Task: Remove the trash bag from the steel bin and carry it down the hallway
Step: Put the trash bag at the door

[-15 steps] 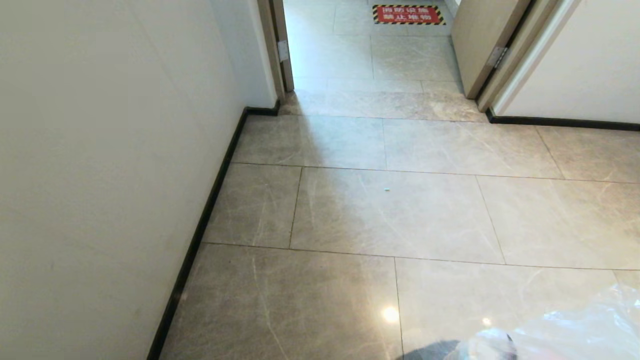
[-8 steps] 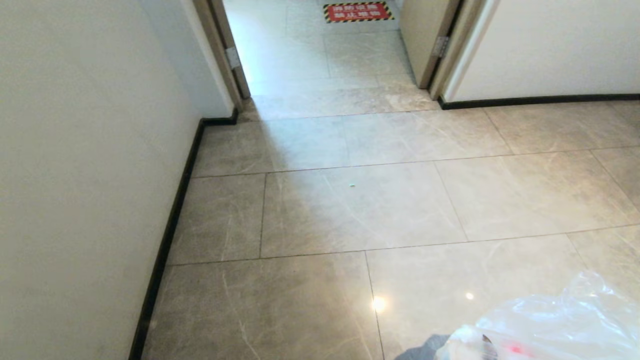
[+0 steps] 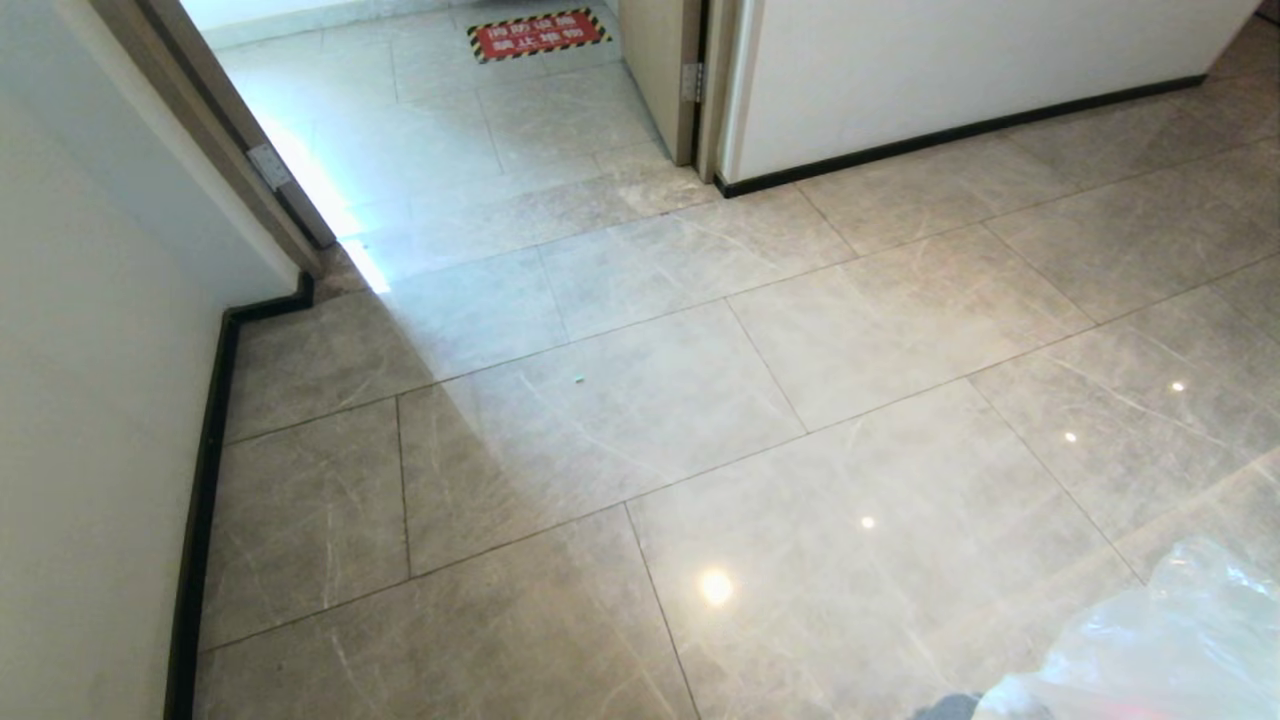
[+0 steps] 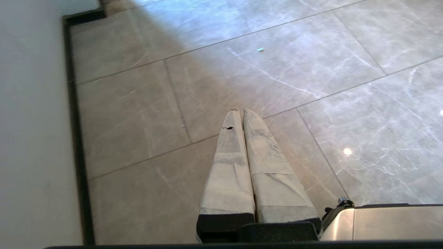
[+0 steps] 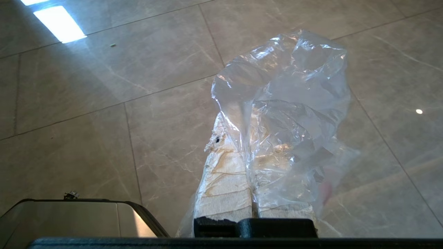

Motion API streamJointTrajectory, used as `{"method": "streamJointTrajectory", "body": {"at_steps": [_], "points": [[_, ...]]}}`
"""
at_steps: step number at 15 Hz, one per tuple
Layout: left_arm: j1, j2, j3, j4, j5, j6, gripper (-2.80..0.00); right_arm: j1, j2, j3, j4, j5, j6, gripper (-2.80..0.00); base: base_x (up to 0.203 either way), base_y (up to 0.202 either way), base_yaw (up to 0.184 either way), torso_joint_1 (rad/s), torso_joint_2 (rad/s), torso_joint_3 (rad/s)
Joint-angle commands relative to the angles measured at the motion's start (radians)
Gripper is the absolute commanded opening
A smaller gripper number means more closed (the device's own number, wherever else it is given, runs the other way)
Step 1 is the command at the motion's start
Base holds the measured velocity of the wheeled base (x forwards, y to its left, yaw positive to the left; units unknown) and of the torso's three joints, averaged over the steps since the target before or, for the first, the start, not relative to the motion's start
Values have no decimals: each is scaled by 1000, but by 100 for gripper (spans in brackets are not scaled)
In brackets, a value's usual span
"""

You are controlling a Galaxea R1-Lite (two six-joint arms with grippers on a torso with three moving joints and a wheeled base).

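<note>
The right hand point(image 5: 238, 128) reaches low over the glossy hallway floor point(image 3: 700, 400), its taped fingers point(image 5: 225, 173) pressed together and pinching the clear trash bag point(image 5: 287, 114), which billows up around them. In the head view the bag shows at the lower right corner. The left hand point(image 4: 240, 111) is empty, fingers pressed together, near the white wall point(image 4: 31, 121).

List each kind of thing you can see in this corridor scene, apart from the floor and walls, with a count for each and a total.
Trash bag, clear plastic, held in the right gripper: 1
Grippers, the left gripper empty with jaws shut: 2
Red floor sign with striped border: 1
Small green speck on a tile: 1
Total: 5
</note>
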Motion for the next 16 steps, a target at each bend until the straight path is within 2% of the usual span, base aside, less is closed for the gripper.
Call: {"method": "streamJointTrajectory", "body": {"at_steps": [1, 13, 16], "points": [[0, 0, 0, 0, 0, 0, -280, 0, 1, 0, -1, 1, -2, -280, 0, 0, 0, 0, 0, 0], [1, 0, 0, 0, 0, 0, -280, 0, 1, 1, 0, -1, -5, -280, 0, 0, 0, 0, 0, 0], [1, 0, 0, 0, 0, -2, -280, 0, 1, 1, -1, -1, -1, -280, 0, -3, 132, 2, 4, 1]]}}
